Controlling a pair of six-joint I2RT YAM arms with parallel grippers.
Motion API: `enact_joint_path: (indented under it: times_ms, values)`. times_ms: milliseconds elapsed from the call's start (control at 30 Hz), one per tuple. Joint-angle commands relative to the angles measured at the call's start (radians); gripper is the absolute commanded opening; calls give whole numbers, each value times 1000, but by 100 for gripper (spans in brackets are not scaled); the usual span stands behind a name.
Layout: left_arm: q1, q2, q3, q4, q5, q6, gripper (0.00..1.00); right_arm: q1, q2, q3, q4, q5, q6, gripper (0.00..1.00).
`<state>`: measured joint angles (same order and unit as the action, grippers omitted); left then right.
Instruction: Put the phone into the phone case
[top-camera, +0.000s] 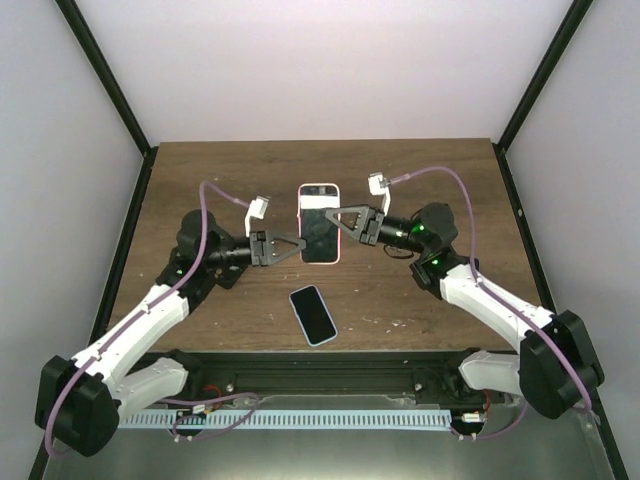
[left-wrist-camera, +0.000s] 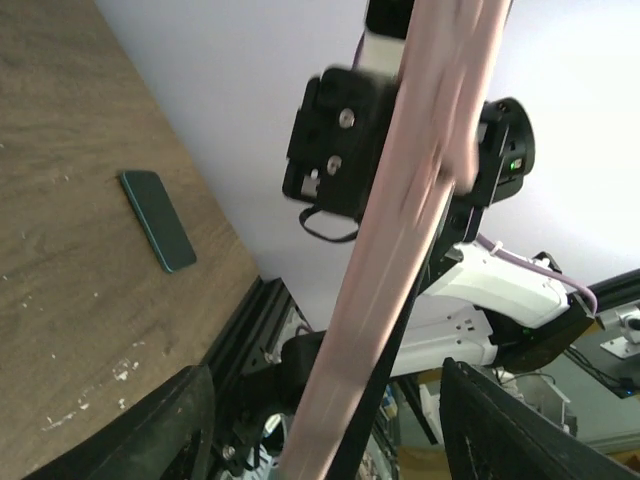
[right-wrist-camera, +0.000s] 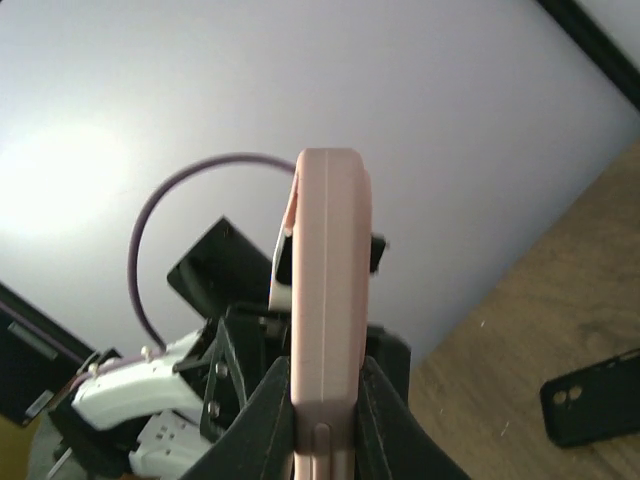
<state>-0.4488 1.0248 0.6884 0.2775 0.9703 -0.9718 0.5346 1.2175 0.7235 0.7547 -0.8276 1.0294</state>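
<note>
We see the pink phone case (top-camera: 316, 232), matte with softly rounded edges, held in the air over the middle of the wood-grain table (top-camera: 430, 180), a white and dark face showing inside its rim. The right gripper (top-camera: 338, 222) reaches in level from the right, its black fingers (right-wrist-camera: 385, 415) pinching the case's thin sides. The left gripper (top-camera: 298, 246) reaches in level from the left, fingers (left-wrist-camera: 160, 430) spread wide either side of the case's edge, clamping nothing. A dark glossy slab (top-camera: 313, 314) (phone or second case, we cannot tell) lies flat nearer the arms.
</note>
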Motion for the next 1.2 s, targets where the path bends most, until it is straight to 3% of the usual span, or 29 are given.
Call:
enact_joint_path:
  times_ms: [0, 200, 333, 400, 700, 833, 900, 1067, 1167]
  values:
    - [-27, -14, -17, 21, 3, 4, 61, 8, -29, 79, 46, 146, -20, 1]
    - [-30, -23, -6, -63, -25, 59, 35, 7, -12, 82, 43, 176, -21, 1]
    - [-30, -18, 3, -86, -39, 77, 8, 9, -1, 78, 38, 175, -22, 1]
    - [-29, -13, 7, -94, -41, 85, 0, 8, 2, 72, 34, 174, -23, 1]
    - [-30, -25, 72, -267, -103, 189, 2, 8, -1, 63, -30, 183, -64, 1]
    - [-30, -33, 68, -252, -97, 180, 42, 8, 1, 63, -36, 160, -47, 1]
    - [-30, -29, 58, -231, -100, 171, 53, 9, 7, 59, -28, 138, -29, 1]
    - [-29, 10, 38, -134, -65, 123, 53, 11, 17, 32, 2, 111, 9, 1]
    - [-30, 29, 38, -114, -72, 114, 39, 15, 24, 27, -22, 111, 1, 2]
